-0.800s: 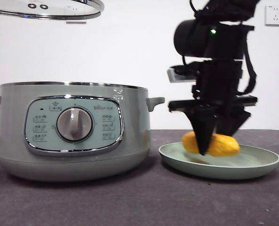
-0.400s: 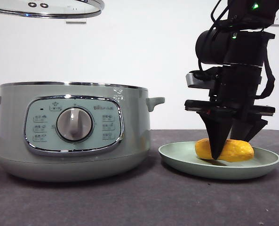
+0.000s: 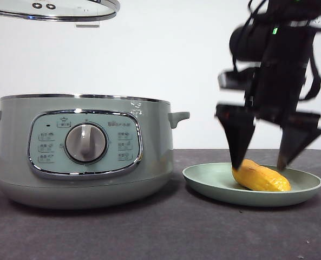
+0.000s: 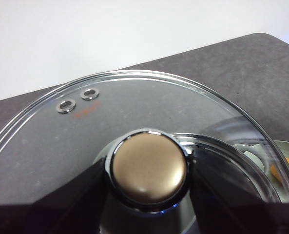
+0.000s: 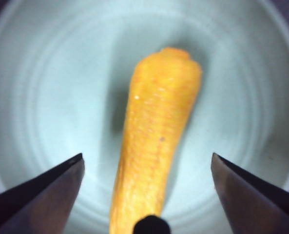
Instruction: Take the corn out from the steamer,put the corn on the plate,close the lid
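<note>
The corn (image 3: 260, 178) lies on the pale green plate (image 3: 203, 181), right of the steamer (image 3: 84, 149). My right gripper (image 3: 259, 162) hangs just above the corn with its jaws wide open, one on each side of the cob. In the right wrist view the corn (image 5: 156, 146) lies free on the plate (image 5: 47, 97) between the open jaws. My left gripper (image 4: 148, 178) is shut on the knob (image 4: 148, 168) of the glass lid (image 4: 86, 126). The lid (image 3: 52, 10) hangs high above the open steamer at the top left of the front view.
The dark grey table (image 3: 160, 233) runs under the steamer and plate. The steamer's control panel with its grey dial (image 3: 85, 142) faces the front camera. A white wall with a socket stands behind.
My right gripper has let go of the corn: the jaws opened wide and lifted a little. The corn now rests on the plate. The lid has stayed where it was.
</note>
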{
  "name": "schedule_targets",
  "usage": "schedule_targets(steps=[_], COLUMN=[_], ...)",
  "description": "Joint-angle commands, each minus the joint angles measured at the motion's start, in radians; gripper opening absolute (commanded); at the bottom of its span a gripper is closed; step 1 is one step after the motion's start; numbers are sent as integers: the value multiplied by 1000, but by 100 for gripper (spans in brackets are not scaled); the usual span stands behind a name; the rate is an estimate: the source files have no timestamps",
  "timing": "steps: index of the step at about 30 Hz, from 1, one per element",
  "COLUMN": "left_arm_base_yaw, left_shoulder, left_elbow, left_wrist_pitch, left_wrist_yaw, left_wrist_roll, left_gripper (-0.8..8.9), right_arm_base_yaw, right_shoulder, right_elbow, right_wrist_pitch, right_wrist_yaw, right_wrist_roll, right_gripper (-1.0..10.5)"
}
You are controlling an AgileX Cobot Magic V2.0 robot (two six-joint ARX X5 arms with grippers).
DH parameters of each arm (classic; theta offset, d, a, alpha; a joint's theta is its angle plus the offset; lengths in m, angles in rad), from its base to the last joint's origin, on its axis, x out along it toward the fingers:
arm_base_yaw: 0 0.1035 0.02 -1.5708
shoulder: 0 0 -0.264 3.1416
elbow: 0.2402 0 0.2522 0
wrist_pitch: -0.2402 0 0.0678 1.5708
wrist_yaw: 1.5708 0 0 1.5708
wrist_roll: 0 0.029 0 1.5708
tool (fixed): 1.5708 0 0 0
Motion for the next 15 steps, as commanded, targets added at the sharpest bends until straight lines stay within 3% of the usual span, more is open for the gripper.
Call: schedule_targets(steps=[1, 10, 15], left_arm_base_yaw=[-3, -4, -4], left_shoulder=[7, 162, 271], left_elbow=[12, 12, 12], left_wrist_pitch=[56, 73, 106], left_wrist_yaw=[23, 124, 130], left_wrist_roll=[-14, -40, -41], left_gripper=[-9, -9, -9], right_arm_base_yaw=[2, 1, 1], right_shoulder=[-76, -325, -422], right_elbow=[-6, -6, -6], right_wrist_pitch=[-3, -34, -63], right_wrist_yaw=[-2, -1, 1], right_wrist_roll=[14, 29, 28], right_gripper=[442, 441, 441])
